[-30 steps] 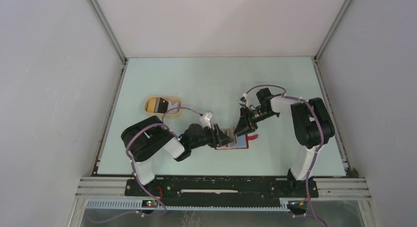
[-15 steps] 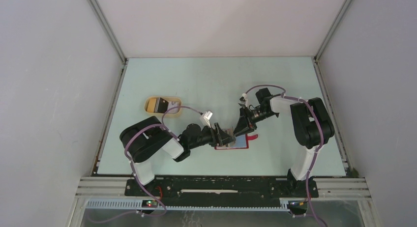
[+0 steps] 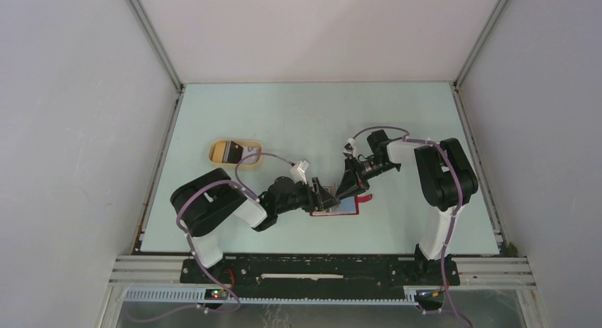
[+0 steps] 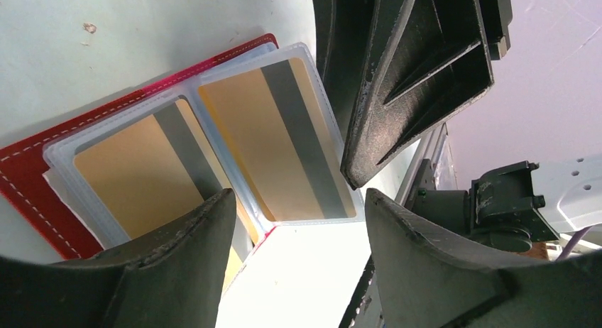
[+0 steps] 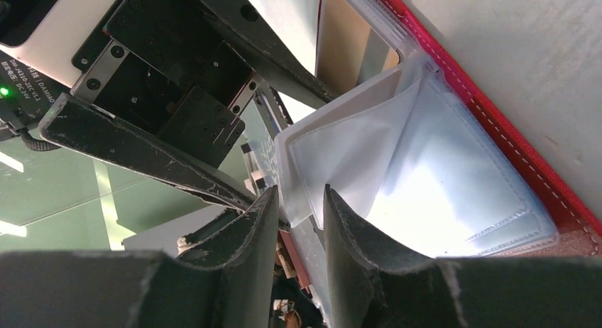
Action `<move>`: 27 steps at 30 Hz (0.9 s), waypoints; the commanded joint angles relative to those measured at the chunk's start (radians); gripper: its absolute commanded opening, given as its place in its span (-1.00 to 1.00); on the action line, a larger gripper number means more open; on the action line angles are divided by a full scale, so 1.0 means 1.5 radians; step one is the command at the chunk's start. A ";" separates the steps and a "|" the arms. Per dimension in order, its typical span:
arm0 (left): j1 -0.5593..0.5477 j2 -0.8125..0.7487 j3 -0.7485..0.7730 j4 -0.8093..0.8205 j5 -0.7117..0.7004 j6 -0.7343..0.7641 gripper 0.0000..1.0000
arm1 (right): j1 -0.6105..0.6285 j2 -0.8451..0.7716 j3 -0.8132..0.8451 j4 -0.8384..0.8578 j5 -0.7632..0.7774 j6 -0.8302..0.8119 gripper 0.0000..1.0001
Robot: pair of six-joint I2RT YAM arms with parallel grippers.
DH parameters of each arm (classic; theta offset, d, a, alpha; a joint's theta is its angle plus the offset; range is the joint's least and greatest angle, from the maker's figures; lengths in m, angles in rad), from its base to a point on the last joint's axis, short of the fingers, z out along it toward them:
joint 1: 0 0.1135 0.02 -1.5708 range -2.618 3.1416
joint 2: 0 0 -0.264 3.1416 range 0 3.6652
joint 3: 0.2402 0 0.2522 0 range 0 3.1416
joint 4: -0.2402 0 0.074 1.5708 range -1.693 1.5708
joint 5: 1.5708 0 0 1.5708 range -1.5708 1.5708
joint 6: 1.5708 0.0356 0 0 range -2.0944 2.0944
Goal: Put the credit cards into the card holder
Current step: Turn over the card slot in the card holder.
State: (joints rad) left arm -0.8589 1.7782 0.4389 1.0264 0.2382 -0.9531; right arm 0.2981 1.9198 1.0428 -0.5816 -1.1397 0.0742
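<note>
Black fingers of the left gripper (image 4: 298, 207) stand wide apart, holding nothing, just above the open red card holder (image 4: 32, 173), which lies on the pale green table (image 3: 298, 115). Two golden credit cards (image 4: 280, 147) with grey stripes sit side by side in its clear pockets. Beyond, the right gripper (image 5: 299, 200) is narrowed on the corner of a clear sleeve (image 5: 397, 165), which curves up off the red cover. Farther left, a tan oval tray (image 3: 211, 152) holds a dark card (image 3: 228, 152).

Left claw (image 3: 328, 198) and right claw (image 3: 346, 191) crowd over the card holder (image 3: 343, 210), almost touching; tray (image 3: 215, 153) sits by the left edge; far tabletop (image 3: 312, 111) lies open.
</note>
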 commanded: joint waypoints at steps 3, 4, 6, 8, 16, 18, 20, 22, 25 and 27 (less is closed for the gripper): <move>-0.005 -0.026 0.025 -0.032 -0.023 0.022 0.42 | 0.007 0.007 0.013 0.008 -0.013 0.010 -0.20; -0.006 -0.026 0.028 -0.040 -0.025 0.023 0.40 | 0.007 0.009 0.013 0.008 -0.015 0.011 -0.19; -0.006 -0.026 0.031 -0.054 -0.032 0.023 0.37 | 0.008 0.015 0.014 0.008 -0.018 0.013 -0.17; -0.006 -0.030 0.034 -0.073 -0.041 0.025 0.32 | 0.009 0.022 0.016 0.006 -0.021 0.011 -0.16; -0.008 -0.068 0.030 -0.151 -0.081 0.047 0.14 | 0.010 0.028 0.024 -0.005 -0.041 0.003 -0.09; -0.007 -0.080 0.027 -0.172 -0.091 0.053 0.12 | 0.010 0.029 0.025 -0.005 -0.039 0.003 -0.08; -0.007 -0.095 0.023 -0.195 -0.101 0.059 0.11 | 0.010 0.031 0.024 -0.005 -0.036 0.003 -0.07; -0.007 -0.107 0.022 -0.216 -0.110 0.064 0.10 | 0.009 0.032 0.024 -0.005 -0.034 0.002 -0.06; -0.007 -0.119 0.021 -0.238 -0.119 0.070 0.10 | 0.008 0.034 0.024 -0.005 -0.035 0.001 -0.04; -0.007 -0.124 0.022 -0.250 -0.124 0.073 0.10 | 0.007 0.035 0.024 -0.005 -0.030 0.001 -0.02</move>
State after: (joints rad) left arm -0.8745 1.6279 0.4656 0.7307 0.1158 -0.8921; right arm 0.3050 1.9636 1.0561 -0.5789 -1.1648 0.0769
